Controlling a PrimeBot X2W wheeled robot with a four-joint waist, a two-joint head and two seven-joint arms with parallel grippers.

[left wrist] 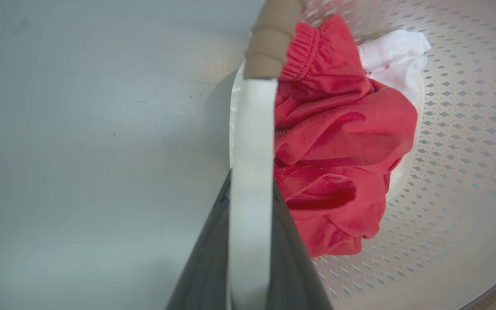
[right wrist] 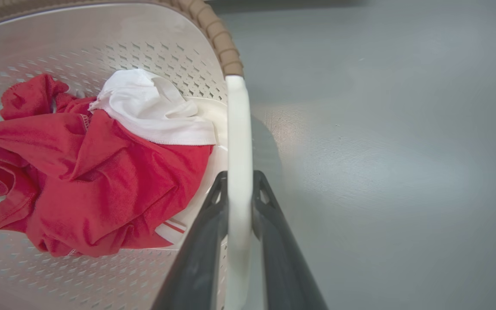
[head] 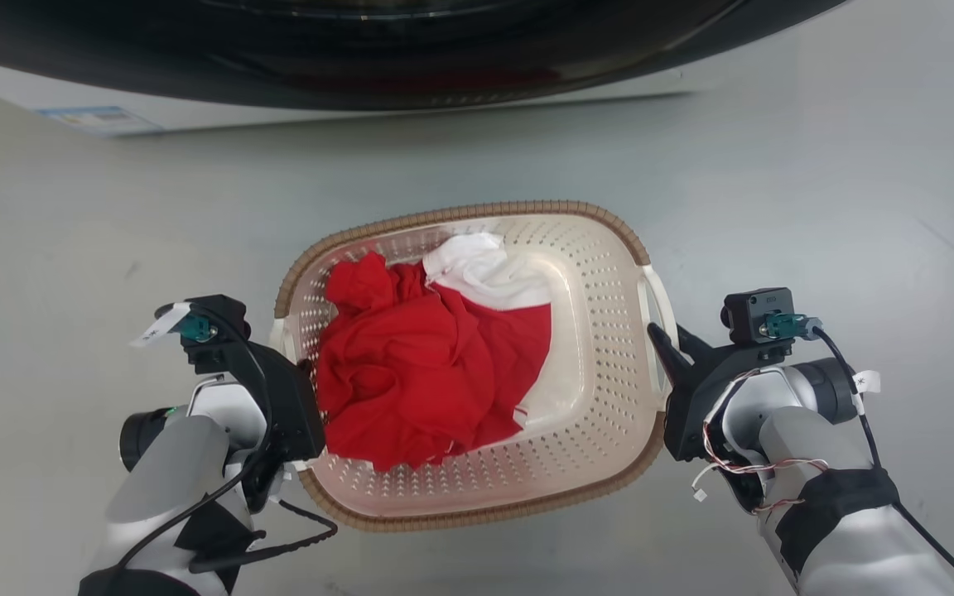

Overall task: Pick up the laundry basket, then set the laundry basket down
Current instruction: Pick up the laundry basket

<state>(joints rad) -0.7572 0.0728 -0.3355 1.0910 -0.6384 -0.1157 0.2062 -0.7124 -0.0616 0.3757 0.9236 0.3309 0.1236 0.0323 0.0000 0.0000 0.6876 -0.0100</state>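
Squarely between the two arms sits the basket [head: 601, 331], over a grey floor [head: 816, 207] and a little short of the washer [head: 361, 50], whose dark door runs along the top of the head view. Whether its base touches the floor or hangs just above it cannot be told. The left gripper [left wrist: 251, 202] is clamped on the left handle [left wrist: 252, 142]: its dark fingers [left wrist: 205, 258] sit one on each side of the white strip, pressed against it. The right gripper [right wrist: 239, 183] grasps the right handle [right wrist: 238, 129] the same way, a finger on either side of the strip and touching it, just below where the brown rim [right wrist: 218, 38] ends. From the head, both grippers show at the basket's short sides, the left one [head: 295, 368] and the right one [head: 661, 339], roughly level with each other. Inside lies a crumpled red garment [head: 419, 364] filling the left and middle of the bottom, with a white cloth [head: 485, 269] touching its far edge.
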